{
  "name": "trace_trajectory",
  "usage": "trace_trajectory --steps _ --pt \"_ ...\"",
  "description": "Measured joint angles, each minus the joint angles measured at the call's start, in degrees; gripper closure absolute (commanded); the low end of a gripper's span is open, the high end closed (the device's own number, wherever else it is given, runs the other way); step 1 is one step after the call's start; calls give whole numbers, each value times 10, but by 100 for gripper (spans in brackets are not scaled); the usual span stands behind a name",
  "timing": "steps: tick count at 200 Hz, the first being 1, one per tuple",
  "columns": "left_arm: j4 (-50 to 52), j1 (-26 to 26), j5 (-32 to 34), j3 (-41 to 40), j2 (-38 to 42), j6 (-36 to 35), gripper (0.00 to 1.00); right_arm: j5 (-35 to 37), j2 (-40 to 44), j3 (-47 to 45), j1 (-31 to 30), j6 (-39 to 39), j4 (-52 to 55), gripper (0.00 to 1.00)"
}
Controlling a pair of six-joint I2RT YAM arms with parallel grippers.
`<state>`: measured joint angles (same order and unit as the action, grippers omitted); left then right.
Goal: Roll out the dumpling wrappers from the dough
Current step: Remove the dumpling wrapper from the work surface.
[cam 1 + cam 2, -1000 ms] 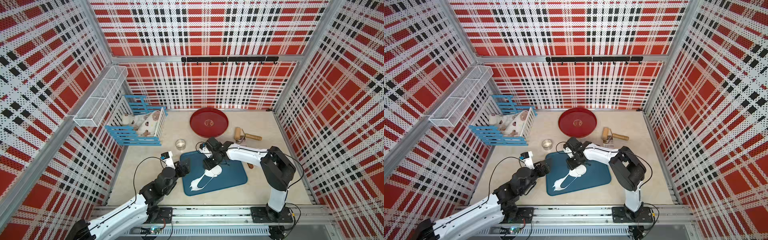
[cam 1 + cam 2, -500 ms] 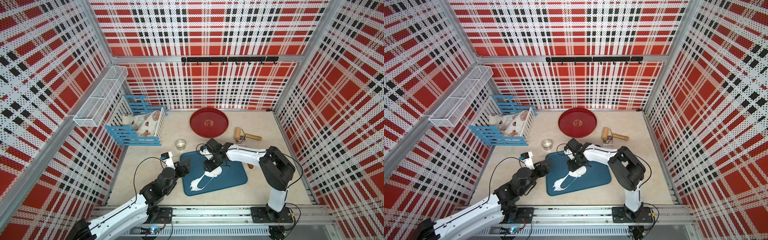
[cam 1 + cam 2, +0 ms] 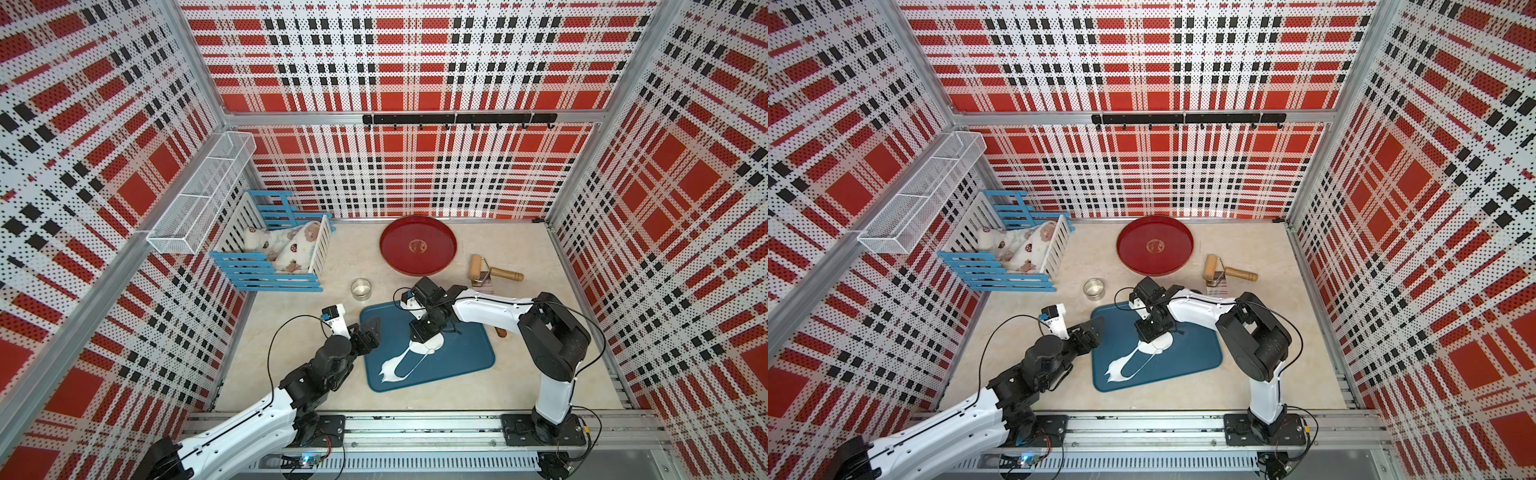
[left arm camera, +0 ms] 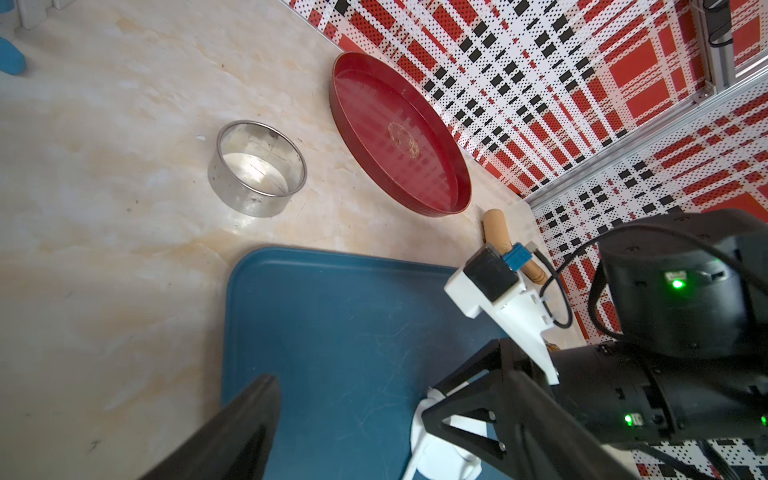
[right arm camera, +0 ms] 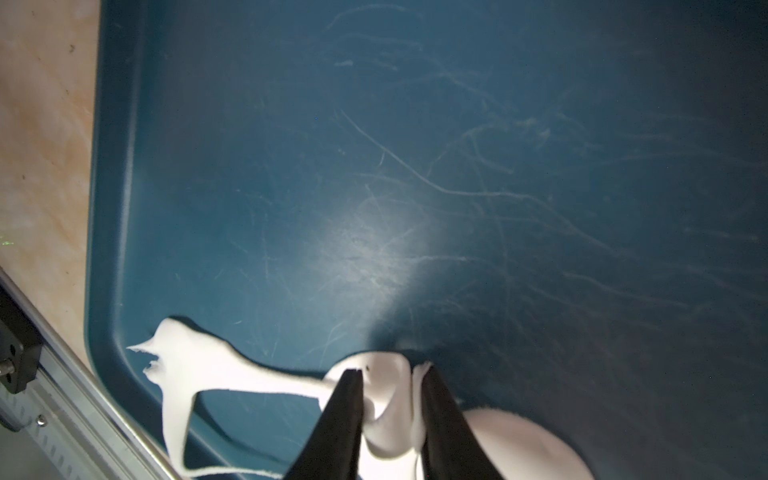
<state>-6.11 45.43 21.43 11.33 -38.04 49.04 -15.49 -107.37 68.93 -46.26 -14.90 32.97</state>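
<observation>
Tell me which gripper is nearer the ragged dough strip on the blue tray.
Right. The right gripper pinches a fold of the dough between its fingers; the left gripper hovers open at the blue tray's edge, apart from it.

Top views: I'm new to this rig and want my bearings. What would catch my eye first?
Loud red plaid walls box in everything. In the middle, a ragged white loop of dough lies on a blue tray, pinched at one end by the right end effector. Behind it sits a red plate, and at the back left a blue-and-white crib.
</observation>
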Motion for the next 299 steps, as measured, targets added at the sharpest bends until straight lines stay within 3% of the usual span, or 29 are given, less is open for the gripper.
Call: trace_trajectory --steps 176,299 --pt "-8 0 0 -7 -2 2 12 -42 36 -41 0 -28 -24 74" --pt "-8 -1 0 -7 -1 2 12 -51 104 -75 -43 -47 -10 74"
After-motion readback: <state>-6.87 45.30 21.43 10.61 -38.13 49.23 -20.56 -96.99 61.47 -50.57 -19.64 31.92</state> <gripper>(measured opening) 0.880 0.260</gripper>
